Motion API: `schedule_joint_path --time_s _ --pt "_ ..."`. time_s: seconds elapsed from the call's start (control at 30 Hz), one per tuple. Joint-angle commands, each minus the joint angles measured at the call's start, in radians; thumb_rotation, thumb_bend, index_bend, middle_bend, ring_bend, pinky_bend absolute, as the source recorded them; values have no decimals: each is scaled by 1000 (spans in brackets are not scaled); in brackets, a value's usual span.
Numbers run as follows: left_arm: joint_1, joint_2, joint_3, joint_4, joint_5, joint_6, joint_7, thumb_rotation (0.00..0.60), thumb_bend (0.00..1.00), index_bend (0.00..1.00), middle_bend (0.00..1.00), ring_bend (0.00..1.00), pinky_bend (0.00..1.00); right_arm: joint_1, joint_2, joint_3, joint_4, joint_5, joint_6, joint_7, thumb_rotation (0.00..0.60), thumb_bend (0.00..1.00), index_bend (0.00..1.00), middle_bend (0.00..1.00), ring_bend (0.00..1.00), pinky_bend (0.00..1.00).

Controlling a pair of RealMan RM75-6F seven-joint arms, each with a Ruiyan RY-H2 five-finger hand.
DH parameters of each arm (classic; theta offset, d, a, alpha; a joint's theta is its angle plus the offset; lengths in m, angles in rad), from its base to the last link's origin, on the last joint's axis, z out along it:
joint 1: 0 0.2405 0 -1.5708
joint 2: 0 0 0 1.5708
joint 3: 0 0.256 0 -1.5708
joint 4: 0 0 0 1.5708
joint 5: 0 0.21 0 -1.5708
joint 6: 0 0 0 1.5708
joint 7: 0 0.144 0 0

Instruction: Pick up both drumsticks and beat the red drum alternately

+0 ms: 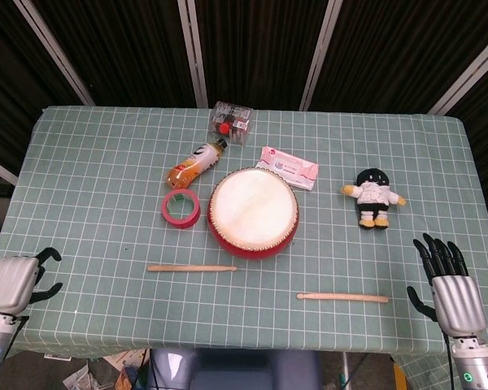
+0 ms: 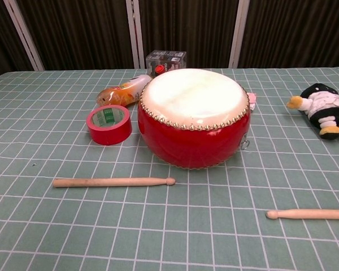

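Observation:
The red drum (image 1: 253,211) (image 2: 193,116) with a white skin stands mid-table. One wooden drumstick (image 1: 192,268) (image 2: 113,182) lies in front of it to the left, a second drumstick (image 1: 342,297) (image 2: 308,214) lies front right. My left hand (image 1: 16,280) is over the table's left front edge, well left of the first stick, holding nothing, its fingers mostly hidden behind its back. At the right front edge my right hand (image 1: 449,280) is open with fingers spread, just right of the second stick. The chest view shows neither hand.
A red tape roll (image 1: 180,208) (image 2: 108,124) sits left of the drum. Behind are an orange bottle (image 1: 195,164), a clear box (image 1: 231,123) and a pink packet (image 1: 288,167). A plush penguin (image 1: 374,197) (image 2: 326,110) lies to the right.

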Motion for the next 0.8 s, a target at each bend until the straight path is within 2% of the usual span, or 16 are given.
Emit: schedule_joint_path --time_s 0.03,0.37,0.47,0.63,0.8 --pt "-61 -41 -34 -69 -97 -86 99 600 144 457 1000 1000 1000 1 2 1 0 0 -2 3 600 362 0 0 0 0" --pt "-199 -217 -106 -104 -363 -163 379 600 200 449 1000 1000 1000 1 6 -1 3 -1 -4 21 600 362 0 0 0 0" --pt "-231 -271 -112 -92 -417 -168 432 600 236 449 1000 1000 1000 2 9 -1 3 0 -5 29 600 363 0 0 0 0" --pt "-289 -386 -118 -48 -508 -160 523 600 238 447 1000 1000 1000 3 13 -2 4 -1 -9 42 600 363 0 0 0 0" --pt "-322 -445 -120 -19 -556 -142 563 600 250 443 1000 1000 1000 4 15 -2 3 -2 -11 44 600 363 0 0 0 0"
